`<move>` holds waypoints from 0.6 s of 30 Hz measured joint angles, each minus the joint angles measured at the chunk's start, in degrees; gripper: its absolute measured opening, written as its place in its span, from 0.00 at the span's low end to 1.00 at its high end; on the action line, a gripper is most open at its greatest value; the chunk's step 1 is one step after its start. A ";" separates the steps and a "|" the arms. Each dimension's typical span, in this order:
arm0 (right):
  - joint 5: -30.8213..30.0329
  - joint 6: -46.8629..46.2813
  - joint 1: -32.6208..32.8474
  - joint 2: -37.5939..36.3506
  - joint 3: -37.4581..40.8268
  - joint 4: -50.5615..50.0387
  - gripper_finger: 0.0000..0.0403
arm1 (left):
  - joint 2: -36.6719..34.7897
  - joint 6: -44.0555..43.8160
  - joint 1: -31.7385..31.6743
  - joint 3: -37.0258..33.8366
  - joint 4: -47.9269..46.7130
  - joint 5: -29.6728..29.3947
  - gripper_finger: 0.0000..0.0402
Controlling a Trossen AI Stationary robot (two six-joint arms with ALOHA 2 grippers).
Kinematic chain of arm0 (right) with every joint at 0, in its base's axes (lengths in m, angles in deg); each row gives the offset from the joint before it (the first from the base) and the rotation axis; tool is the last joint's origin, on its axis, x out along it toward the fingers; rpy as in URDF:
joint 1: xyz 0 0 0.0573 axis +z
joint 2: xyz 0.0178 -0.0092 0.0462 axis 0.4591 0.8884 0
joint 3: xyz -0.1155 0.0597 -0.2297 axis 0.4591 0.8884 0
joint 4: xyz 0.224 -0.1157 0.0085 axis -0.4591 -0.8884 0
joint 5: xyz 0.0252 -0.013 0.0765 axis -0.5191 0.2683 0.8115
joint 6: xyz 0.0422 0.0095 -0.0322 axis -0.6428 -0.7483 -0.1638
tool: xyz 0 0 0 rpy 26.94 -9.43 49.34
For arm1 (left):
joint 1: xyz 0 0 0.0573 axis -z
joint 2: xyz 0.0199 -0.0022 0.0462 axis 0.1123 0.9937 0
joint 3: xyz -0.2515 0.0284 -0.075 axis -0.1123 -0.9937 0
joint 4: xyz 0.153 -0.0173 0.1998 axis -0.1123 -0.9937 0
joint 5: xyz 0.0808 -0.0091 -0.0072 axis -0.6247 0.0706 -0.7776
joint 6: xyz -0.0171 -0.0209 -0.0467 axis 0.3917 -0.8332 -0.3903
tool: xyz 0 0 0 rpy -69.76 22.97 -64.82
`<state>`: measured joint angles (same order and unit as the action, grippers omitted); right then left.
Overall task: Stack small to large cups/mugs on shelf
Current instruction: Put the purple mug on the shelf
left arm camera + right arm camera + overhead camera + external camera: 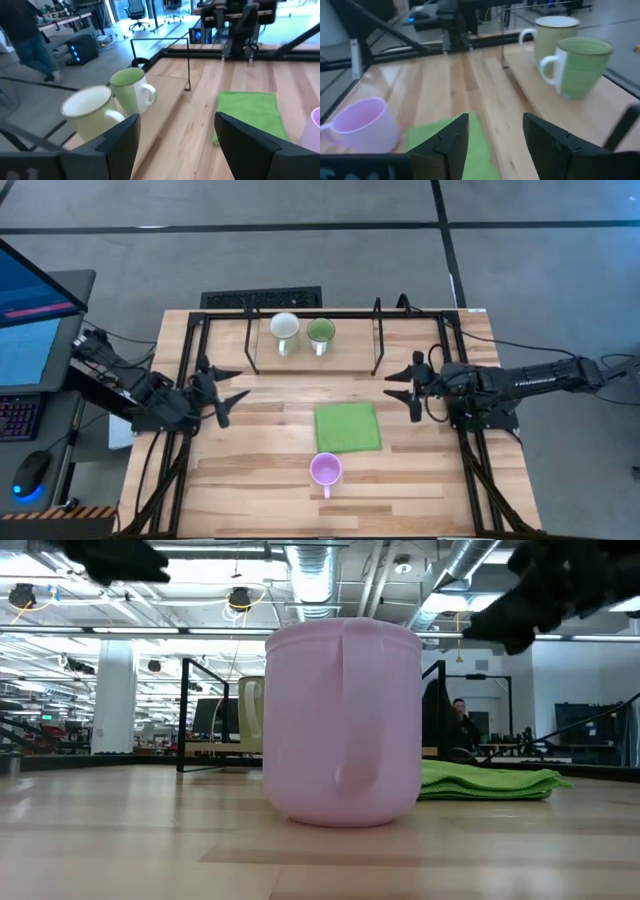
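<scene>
3 small handled mugs, similar size. White mug [284, 328] & green mug [320, 332] upright, side by side w/ a small gap, on the shelf [350, 358] at table's far edge: pale wood board w/ thin black wire uprights. Pink mug [326, 470] upright on table near front edge, just in front of green cloth [347, 426], handle toward front.

Left gripper [226, 389] over table's left side, fingers spread, empty. Right gripper [404, 386] over right side, likewise spread, empty.

Low view: pink mug fills centre, handle facing camera; white mug barely peeks out behind it, green mug hidden. Wrist views: mugs' white handles & cream interior of white mug. High view only: whole layout.
</scene>
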<state>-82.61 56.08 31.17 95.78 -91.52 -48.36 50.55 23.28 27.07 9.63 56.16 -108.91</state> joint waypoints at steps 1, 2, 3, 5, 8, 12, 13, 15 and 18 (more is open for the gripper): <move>-0.02 0.00 0.67 0.71 -1.49 -1.71 0.52 | -1.66 0.02 0.00 -1.81 1.11 0.01 0.61; -0.04 0.00 1.39 1.56 -2.88 -3.35 0.52 | -3.30 0.01 0.00 -3.44 1.85 0.03 0.61; -0.11 0.00 2.01 2.81 -4.51 -4.97 0.52 | -4.95 -0.05 0.00 -4.82 1.93 0.04 0.61; -0.13 -0.01 3.12 5.85 -8.32 -7.89 0.52 | -7.86 -0.98 0.00 -6.93 1.95 0.04 0.61; -0.15 0.00 4.39 11.99 -14.88 -13.25 0.52 | -11.53 -1.39 0.00 -9.05 2.07 0.44 0.61; -0.15 -0.01 5.98 21.86 -24.98 -22.29 0.52 | -15.06 -1.41 0.00 -10.67 1.64 1.09 0.61; -0.15 -0.36 6.41 24.28 -27.48 -24.72 0.52 | -15.59 -1.43 -0.02 -10.77 1.53 1.42 0.61; -0.13 -1.40 7.22 29.37 -32.80 -28.65 0.52 | -16.27 -1.38 0.00 -10.81 1.26 2.52 0.61; -0.09 -1.94 8.61 36.10 -40.51 -32.98 0.52 | -16.55 -0.13 0.00 -10.83 1.18 2.97 0.61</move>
<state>-82.70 54.13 39.78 131.88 -132.03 -81.34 34.00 23.15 27.07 -1.20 57.34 -105.94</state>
